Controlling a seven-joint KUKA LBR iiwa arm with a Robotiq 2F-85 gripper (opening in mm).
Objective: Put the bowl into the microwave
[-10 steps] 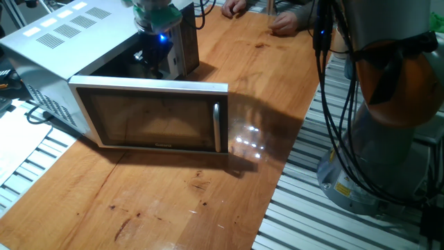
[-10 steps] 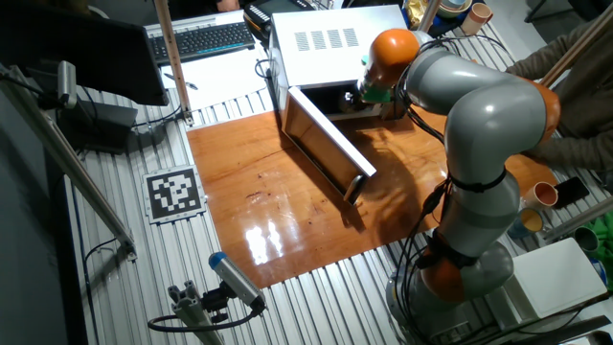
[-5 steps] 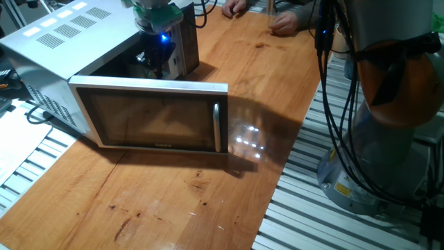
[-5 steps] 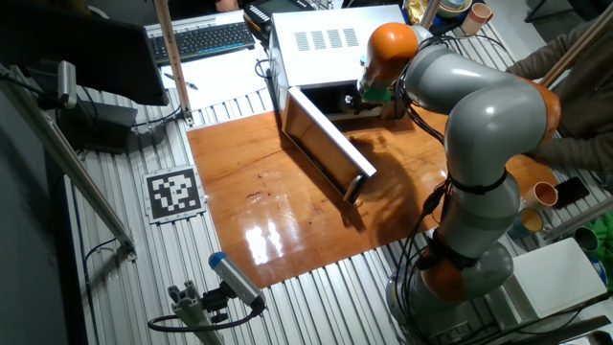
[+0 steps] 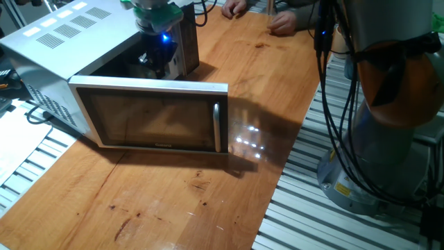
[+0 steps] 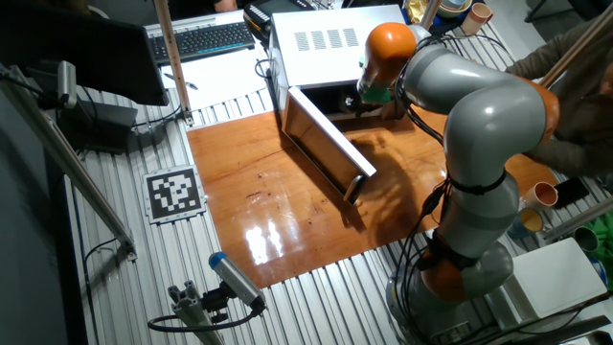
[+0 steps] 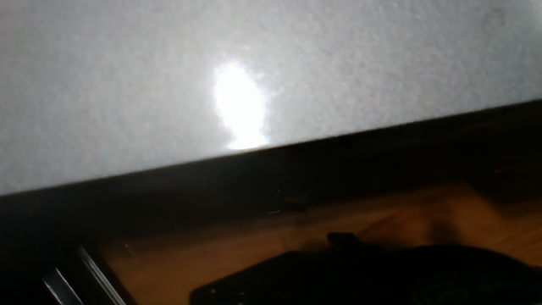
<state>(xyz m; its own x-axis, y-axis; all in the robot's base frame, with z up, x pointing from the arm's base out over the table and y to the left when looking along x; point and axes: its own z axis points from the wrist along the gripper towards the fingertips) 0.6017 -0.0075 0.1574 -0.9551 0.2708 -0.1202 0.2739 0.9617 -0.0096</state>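
Note:
The microwave (image 5: 62, 35) stands at the back left of the wooden table, and its dark glass door (image 5: 152, 114) hangs wide open toward me. It also shows in the other fixed view (image 6: 326, 43). My gripper (image 5: 154, 61) reaches down into the open cavity just behind the door, a blue light glowing on the hand above it. In the other fixed view the gripper (image 6: 362, 103) is at the mouth of the cavity. The hand view shows the microwave's pale top with a bright glare and a dark blurred shape below. The bowl is hidden. I cannot tell how the jaws stand.
The open door's handle (image 5: 216, 125) juts out over the middle of the table. A person's hands (image 5: 284, 24) rest at the far edge. A tan cup (image 6: 544, 195) and other items sit by the robot base. A keyboard (image 6: 206, 38) lies beside the microwave.
The hand has shifted very slightly at the microwave opening. The door and microwave have not moved.

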